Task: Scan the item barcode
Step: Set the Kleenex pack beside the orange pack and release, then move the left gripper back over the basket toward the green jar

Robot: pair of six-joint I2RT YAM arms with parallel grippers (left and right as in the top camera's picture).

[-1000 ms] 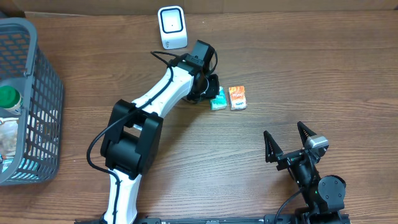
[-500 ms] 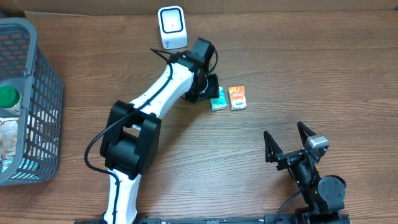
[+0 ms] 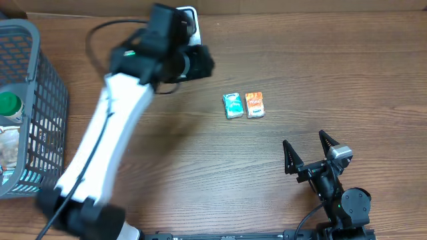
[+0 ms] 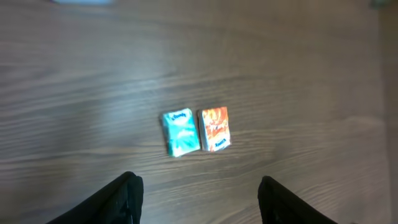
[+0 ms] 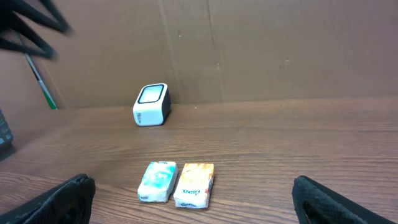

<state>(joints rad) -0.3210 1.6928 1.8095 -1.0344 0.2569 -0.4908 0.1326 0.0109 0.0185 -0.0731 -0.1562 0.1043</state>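
Brown wood-grain counter [image 3: 347, 67] carries 2 small packets lying flat side by side near its middle: 1 teal packet [image 3: 232, 105] and 1 orange packet [image 3: 255, 105], just beside each other. 1 white scanner [image 5: 152, 104] stands at the far edge against the cardboard wall [image 5: 280, 50]; from overhead the left arm [image 3: 110, 133] covers most of it. 1 grey mesh basket [image 3: 47, 100] sits at the left, cut off by the frame, with 1 green-capped bottle [image 3: 8, 103] inside; its other contents are hard to make out. Of the 2 end effectors, the left end effector [image 4: 199, 199], blurred overhead, hangs clear of both packets, fingers spread and empty. The right end effector [image 3: 304, 141], near the front edge, is released wide and grasps nothing.
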